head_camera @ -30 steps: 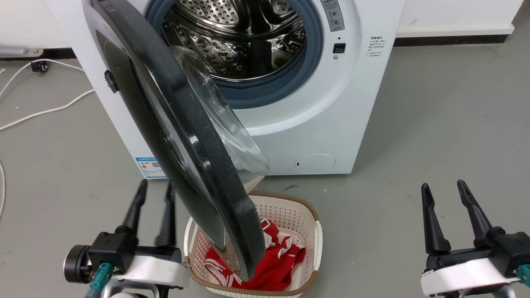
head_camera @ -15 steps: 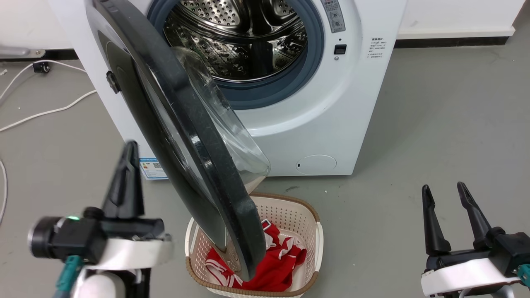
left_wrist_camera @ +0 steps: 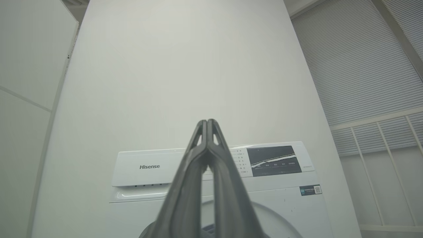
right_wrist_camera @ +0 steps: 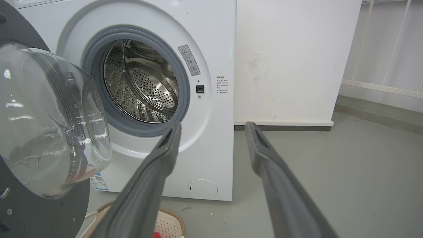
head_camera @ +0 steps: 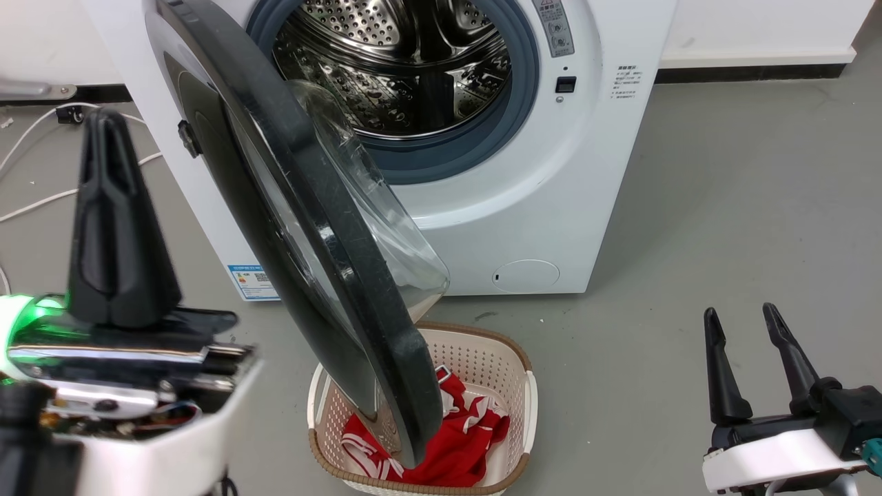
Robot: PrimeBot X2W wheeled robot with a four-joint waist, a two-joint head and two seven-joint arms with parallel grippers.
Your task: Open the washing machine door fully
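Observation:
The washing machine door (head_camera: 310,227), glossy black with a bulging clear glass bowl (head_camera: 386,220), stands swung out about halfway, its edge towards me and its lower rim over a basket. The right wrist view shows the bowl (right_wrist_camera: 49,122) at the left. My left gripper (head_camera: 103,120) is raised close to the head camera, left of the door and apart from it, fingers pressed together on nothing. In the left wrist view, that gripper (left_wrist_camera: 207,121) points up at the white wall above the machine's control panel (left_wrist_camera: 211,165). My right gripper (head_camera: 739,311) rests open at the lower right, far from the door; its fingers (right_wrist_camera: 165,148) frame the machine's front.
A beige perforated basket (head_camera: 513,386) holding red cloth sits on the floor under the door's lower edge. The steel drum (head_camera: 400,62) is open to view. White cables (head_camera: 41,200) lie on the grey floor at the left. Bare floor lies to the right of the machine.
My left arm has risen from low beside the door to high and near the camera, and its fingers have closed together. The door and my right gripper have stayed put.

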